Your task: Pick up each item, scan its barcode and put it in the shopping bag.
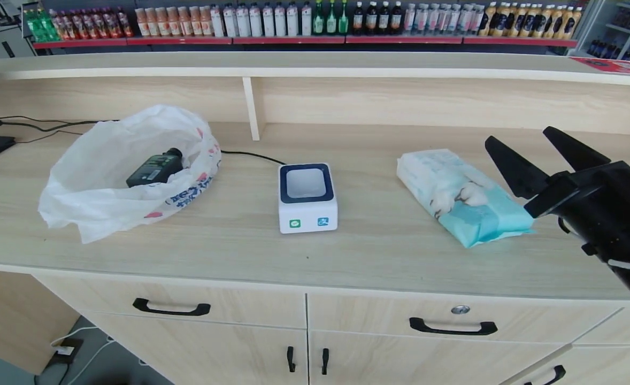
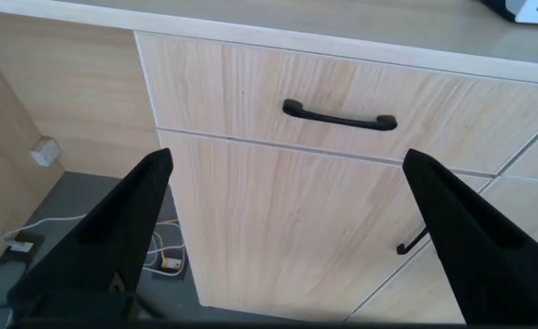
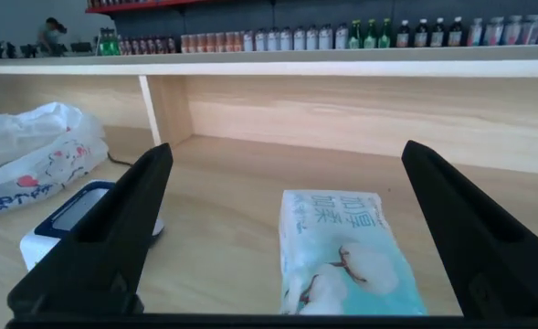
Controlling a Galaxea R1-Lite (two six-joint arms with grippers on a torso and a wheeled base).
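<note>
Head view: On the counter (image 1: 368, 246), the white bag (image 1: 79, 214) lies open at the robot's left with a dark item (image 1: 154, 168) inside it. The scanner (image 1: 307, 198) sits mid-counter, window up, well apart from the bag; a black cable (image 1: 251, 155) runs from behind it towards the bag. To the right lies the pack (image 1: 462, 200), white and teal, flat on the counter and angled. The right gripper (image 1: 518, 135) hangs just beside the pack's right edge, its two black fingers spread wide and holding nothing. Bottles (image 1: 293, 18) line a red shelf behind the counter.

Left wrist view: The left gripper (image 2: 287, 155) is low in front of the cabinet, below counter level, fingers (image 2: 113, 238) far apart and empty. Between them shows a drawer front with a black handle (image 2: 340, 116). Cables (image 2: 163, 260) lie on the floor at the cabinet's foot.

Right wrist view: The right gripper (image 3: 287, 147) points across the counter, jaws wide and empty. The pack (image 3: 342, 251) lies ahead between the fingers, not touched by either. The scanner (image 3: 77, 215) is partly hidden behind one finger, and the bag (image 3: 31, 151) sits beyond it.
</note>
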